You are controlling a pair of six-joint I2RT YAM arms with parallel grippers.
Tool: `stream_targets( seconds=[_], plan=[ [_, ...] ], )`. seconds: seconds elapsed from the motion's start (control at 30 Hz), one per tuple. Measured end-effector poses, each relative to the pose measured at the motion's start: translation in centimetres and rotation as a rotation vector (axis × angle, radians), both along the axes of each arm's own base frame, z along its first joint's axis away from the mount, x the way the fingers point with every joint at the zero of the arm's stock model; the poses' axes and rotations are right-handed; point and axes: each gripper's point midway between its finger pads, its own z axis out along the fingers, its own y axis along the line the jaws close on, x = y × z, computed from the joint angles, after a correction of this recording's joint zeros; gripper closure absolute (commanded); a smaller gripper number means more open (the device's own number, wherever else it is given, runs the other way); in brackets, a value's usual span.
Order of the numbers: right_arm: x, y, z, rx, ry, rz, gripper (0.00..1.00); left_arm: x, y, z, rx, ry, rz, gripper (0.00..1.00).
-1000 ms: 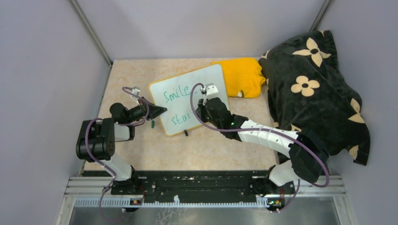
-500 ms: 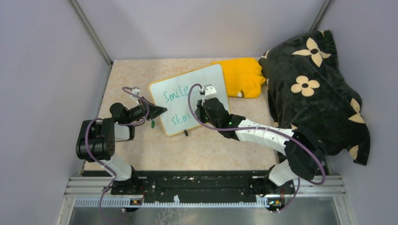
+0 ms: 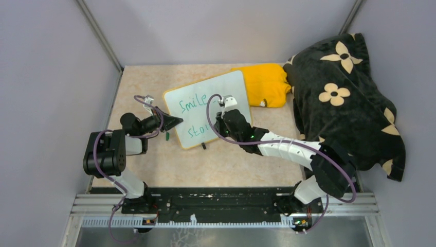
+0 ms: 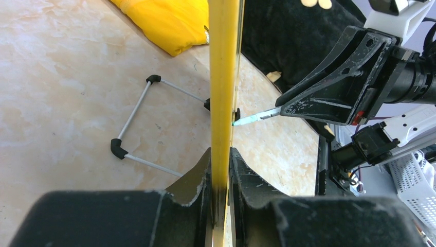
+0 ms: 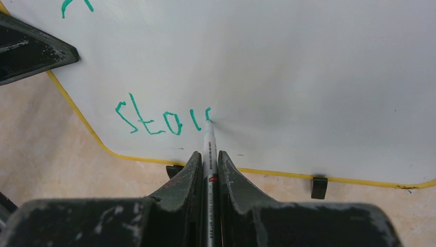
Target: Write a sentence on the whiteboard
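The right gripper squeezes the marker, its tip on the whiteboard just ahead by the green words, and should press softly while the left gripper pinches the whiteboard's edge.

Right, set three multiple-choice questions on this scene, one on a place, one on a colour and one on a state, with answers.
1. Where does the yellow cloth lie? A) beside the whiteboard's far corner B) under the whiteboard C) on the whiteboard
2. The writing is: A) red B) green C) black
3. The left gripper is: A) open B) shut on the whiteboard's edge C) holding the cloth
Answers: 1A, it shows just past that corner; 2B, green strokes; 3B, it clamps that edge.
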Motion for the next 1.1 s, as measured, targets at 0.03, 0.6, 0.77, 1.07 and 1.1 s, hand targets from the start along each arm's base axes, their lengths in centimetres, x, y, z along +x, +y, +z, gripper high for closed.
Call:
stream_targets(
  seconds=[0.03,0.6,0.77,1.07,1.1],
  plan=[
    [-0.1,-0.1,-0.3,-0.002,0.007,0.001,1.00,0.0,0.0,0.0,0.000,0.000,0.000,0.80],
    [-2.2,1.2,-2.8,-0.025,0.058,0.060,1.00,0.0,0.0,0.0,0.000,0.002,0.000,0.80],
    [-3.1,2.0,-3.9,-0.043,0.077,0.089,1.00,0.0,0.0,0.0,0.000,0.002,0.000,0.80],
    [-3.7,3.2,-4.1,-0.050,0.084,0.120,1.00,0.0,0.0,0.0,0.000,0.002,0.000,0.80],
    [-3.7,3.3,-4.0,-0.046,0.081,0.120,1.00,0.0,0.0,0.0,0.000,0.002,0.000,0.80]
  ],
)
